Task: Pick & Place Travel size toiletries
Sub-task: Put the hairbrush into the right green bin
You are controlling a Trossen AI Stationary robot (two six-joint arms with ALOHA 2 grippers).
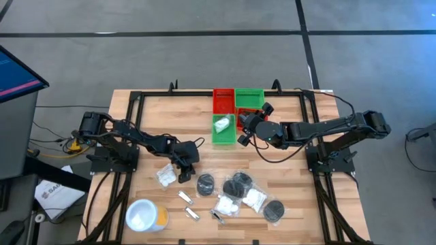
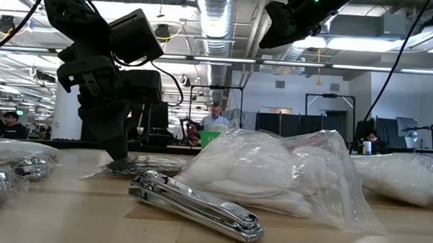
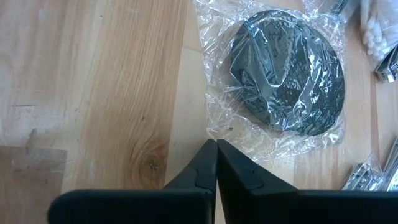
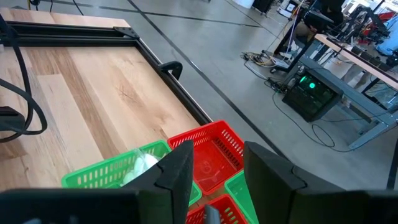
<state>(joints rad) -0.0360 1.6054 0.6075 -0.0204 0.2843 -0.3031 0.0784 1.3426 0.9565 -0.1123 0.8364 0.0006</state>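
Black fingers of our left gripper (image 3: 216, 163) are pressed flat together, tip against tip, with nothing caught between them. Just ahead of those tips lies one of the black round discs (image 3: 287, 70) in crinkled clear wrap, flat on the wooden table (image 3: 93, 81); the edge of its wrap reaches close to the fingertips, but we cannot tell whether they touch it. From above, the left gripper (image 1: 184, 173) sits low over the table, with a white plastic-wrapped packet (image 1: 165, 176) just beside it on one flank and that same disc (image 1: 206, 183) just beyond it on the other. Further past the fingers lie more discs (image 1: 240, 184), more white packets (image 1: 254, 199) and silver nail clippers.

In the low view, the left gripper (image 2: 120, 160) comes down to the tabletop with its tip at the clear wrap there, and a white packet (image 2: 265, 174) and a shiny metal clip-like piece (image 2: 195, 204) lie in the foreground.

Our right gripper (image 4: 214, 165) hangs above the bins with its fingers parted by a moderate gap and holding nothing. Below and ahead of those fingers sit the red bin (image 4: 214, 152) and the green bin (image 4: 115, 171), and a white packet (image 4: 143, 167) lies inside the green one. From above, that packet (image 1: 221, 124) shows in the green bin (image 1: 223, 139) just beside the right gripper (image 1: 246, 121).

A white tub (image 1: 144, 216) with an orange side stands in front and to the left of the left fingers, near the table's edge.
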